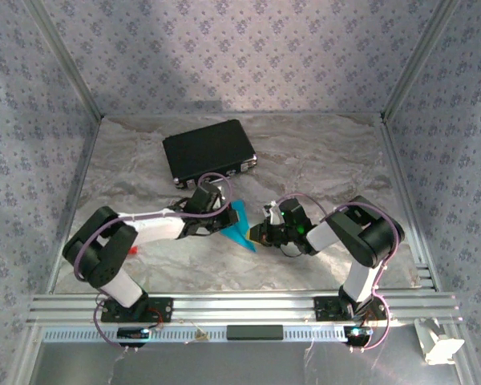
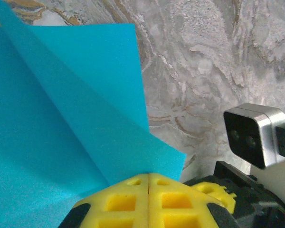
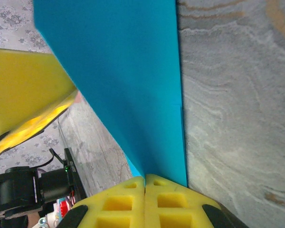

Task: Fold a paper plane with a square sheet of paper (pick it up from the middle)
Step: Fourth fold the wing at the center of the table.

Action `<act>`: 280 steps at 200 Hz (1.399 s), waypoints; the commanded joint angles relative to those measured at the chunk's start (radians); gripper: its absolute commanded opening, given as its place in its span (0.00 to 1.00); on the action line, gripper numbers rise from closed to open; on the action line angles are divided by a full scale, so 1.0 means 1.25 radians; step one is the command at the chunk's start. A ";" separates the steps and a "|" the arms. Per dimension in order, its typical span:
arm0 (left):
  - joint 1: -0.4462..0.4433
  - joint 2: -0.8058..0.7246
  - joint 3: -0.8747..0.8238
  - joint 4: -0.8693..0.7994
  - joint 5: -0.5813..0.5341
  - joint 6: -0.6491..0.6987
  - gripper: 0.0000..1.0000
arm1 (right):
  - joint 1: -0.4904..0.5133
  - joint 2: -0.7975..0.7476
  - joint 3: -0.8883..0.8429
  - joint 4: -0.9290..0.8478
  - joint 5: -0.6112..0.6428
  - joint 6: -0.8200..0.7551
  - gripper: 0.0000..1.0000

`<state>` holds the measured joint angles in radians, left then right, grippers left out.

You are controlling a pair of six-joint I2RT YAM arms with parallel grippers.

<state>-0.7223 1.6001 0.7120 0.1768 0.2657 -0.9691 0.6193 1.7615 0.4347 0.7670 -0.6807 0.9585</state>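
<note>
My left gripper has its two fingers pressed together, pinching the edge of the square sheet of paper. My right gripper is pressed together on the same sheet, and the paper rises straight out from between its pads. That makes two grippers and one sheet, which is held up between them rather than lying flat. I cannot tell whether its lowest tip touches the surface.

All four finger pads are yellow and blocky, with square recesses moulded into them. The paper is thin, bright cyan-blue, matte and unmarked. One straight diagonal crease crosses it, with one layer lying over another, and the edges are crisp.

The sheet sits on the near side of the single black case, between the case and my bases. The case is a flat rectangle with rounded corners and small pale fittings on its near edge. It lies on the table, which is grey and marbled with brownish veins.

One small red thing lies well to the near left of the case. It is too small for me to make out its shape.
</note>
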 commanded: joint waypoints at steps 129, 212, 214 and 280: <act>0.030 0.109 0.041 0.069 0.022 0.012 0.02 | -0.007 0.050 -0.007 -0.081 0.034 0.008 0.00; 0.030 0.135 0.046 0.065 0.033 0.019 0.03 | -0.008 0.051 -0.008 -0.085 0.033 0.008 0.00; 0.030 0.133 0.047 0.065 0.032 0.019 0.03 | -0.008 0.050 -0.008 -0.085 0.033 0.007 0.00; 0.029 0.002 0.017 -0.024 -0.046 0.033 0.19 | -0.011 0.040 -0.009 -0.089 0.036 0.007 0.00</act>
<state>-0.6872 1.6897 0.7536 0.2173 0.2726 -0.9489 0.6086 1.7744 0.4366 0.7780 -0.7040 0.9730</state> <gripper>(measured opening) 0.182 0.051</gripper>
